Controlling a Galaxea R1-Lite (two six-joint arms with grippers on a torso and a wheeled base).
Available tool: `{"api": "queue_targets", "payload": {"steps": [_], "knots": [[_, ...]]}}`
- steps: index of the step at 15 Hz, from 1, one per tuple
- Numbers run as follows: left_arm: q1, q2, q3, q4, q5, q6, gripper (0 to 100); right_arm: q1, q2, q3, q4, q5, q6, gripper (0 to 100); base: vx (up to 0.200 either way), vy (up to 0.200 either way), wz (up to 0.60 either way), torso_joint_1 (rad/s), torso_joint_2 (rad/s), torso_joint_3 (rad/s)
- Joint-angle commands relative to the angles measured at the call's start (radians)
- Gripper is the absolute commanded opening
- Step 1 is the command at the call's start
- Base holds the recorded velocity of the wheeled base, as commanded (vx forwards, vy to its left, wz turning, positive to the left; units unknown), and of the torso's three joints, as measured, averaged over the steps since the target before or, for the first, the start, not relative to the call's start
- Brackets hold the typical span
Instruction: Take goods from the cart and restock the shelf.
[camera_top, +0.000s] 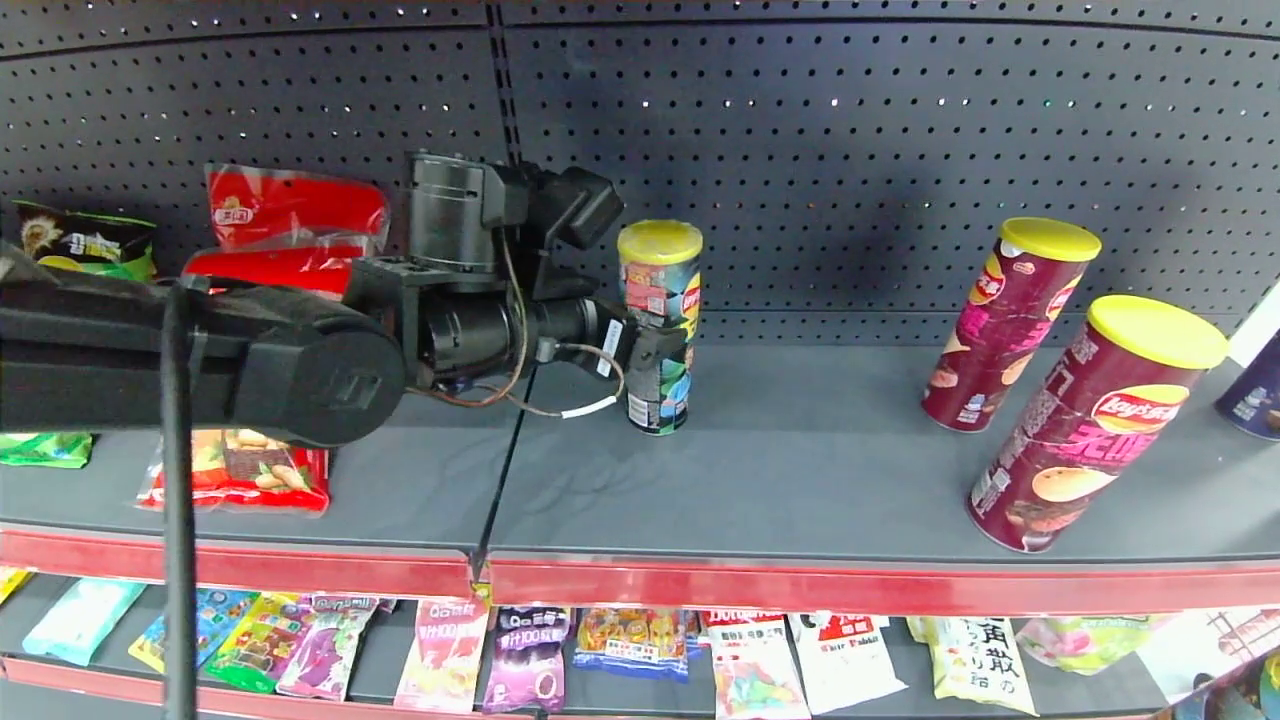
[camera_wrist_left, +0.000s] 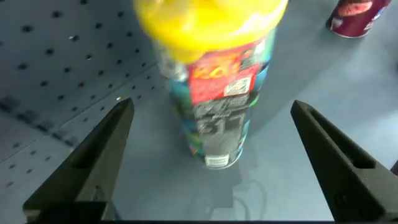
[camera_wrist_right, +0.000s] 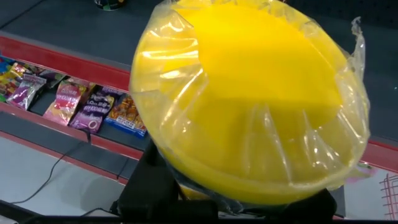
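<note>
A chips can (camera_top: 662, 325) with a blue-green label and yellow lid stands upright on the grey shelf (camera_top: 800, 480), near the pegboard back wall. My left gripper (camera_top: 652, 362) reaches it from the left. In the left wrist view the gripper (camera_wrist_left: 214, 158) is open: the can (camera_wrist_left: 217, 93) stands between the two black fingers (camera_wrist_left: 102, 162), with a gap on each side. My right gripper (camera_wrist_right: 230, 208) is shut on another chips can (camera_wrist_right: 249, 99), seen from above its plastic-wrapped yellow lid, out in front of the shelf's red edge (camera_wrist_right: 74, 62).
Two purple chips cans (camera_top: 1005, 325) (camera_top: 1095, 425) and a dark blue one (camera_top: 1250, 395) stand at the right of the shelf. Red snack bags (camera_top: 290, 215), a peanut bag (camera_top: 240, 475) and a green bag (camera_top: 85, 245) lie behind my left arm. Snack packets (camera_top: 630, 640) line the lower shelf.
</note>
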Motion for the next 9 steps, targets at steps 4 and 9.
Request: {"api": "queue_targets", "payload": {"steps": [4,9], "knots": [[-0.022,0.056,-0.045,-0.009,0.030,-0.001,100,0.000,0.001,0.001,0.000,0.000,-0.001,0,0.000,0.000,0.00,0.000,0.00,0.000],[-0.022,0.096,-0.099,-0.010,0.036,0.001,100,0.000,0.003,0.000,0.000,0.000,-0.001,0,0.000,0.000,0.00,0.000,0.00,0.000]]}}
